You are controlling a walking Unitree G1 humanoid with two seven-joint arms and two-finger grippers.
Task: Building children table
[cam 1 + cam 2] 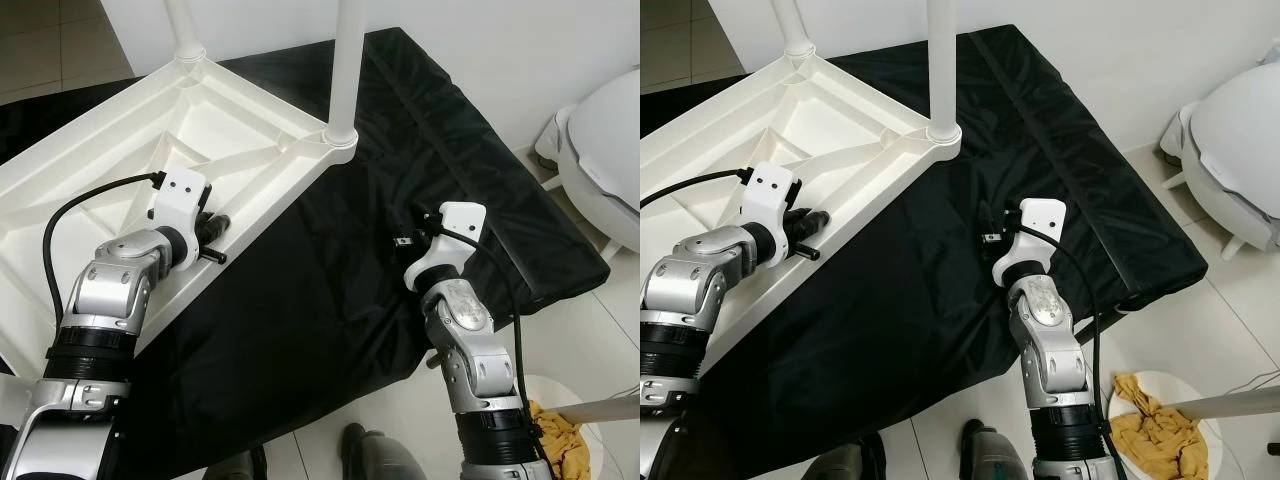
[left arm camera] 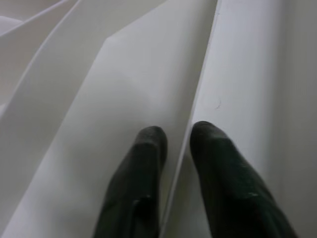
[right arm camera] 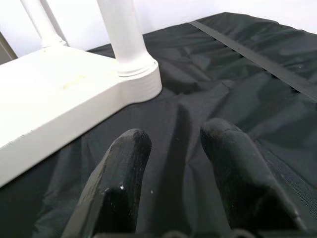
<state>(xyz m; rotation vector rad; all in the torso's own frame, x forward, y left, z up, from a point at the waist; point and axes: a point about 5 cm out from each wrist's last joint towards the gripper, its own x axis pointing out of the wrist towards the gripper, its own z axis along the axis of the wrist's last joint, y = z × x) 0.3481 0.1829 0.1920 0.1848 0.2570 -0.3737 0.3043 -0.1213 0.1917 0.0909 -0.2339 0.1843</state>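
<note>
**Left gripper on upturned table rib**

While the white table top (image 1: 130, 170) lies upside down at 10 o'clock on the black cloth (image 1: 330, 300), left gripper (image 1: 215, 240) pinches a thin rib inside its rim, fingers (image 2: 143, 163) straddling it. Two legs (image 1: 345, 60) upright. Right gripper (image 1: 405, 230) at 3 o'clock over cloth, spread, holding nothing.

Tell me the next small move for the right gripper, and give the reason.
Probably bring the right gripper forward to the table's near corner, by the fitted leg. Its fingers are open over the black cloth and hold nothing. The left gripper already pinches a thin rib on the upturned white tabletop, so a second hold at that corner would steady it.
</note>
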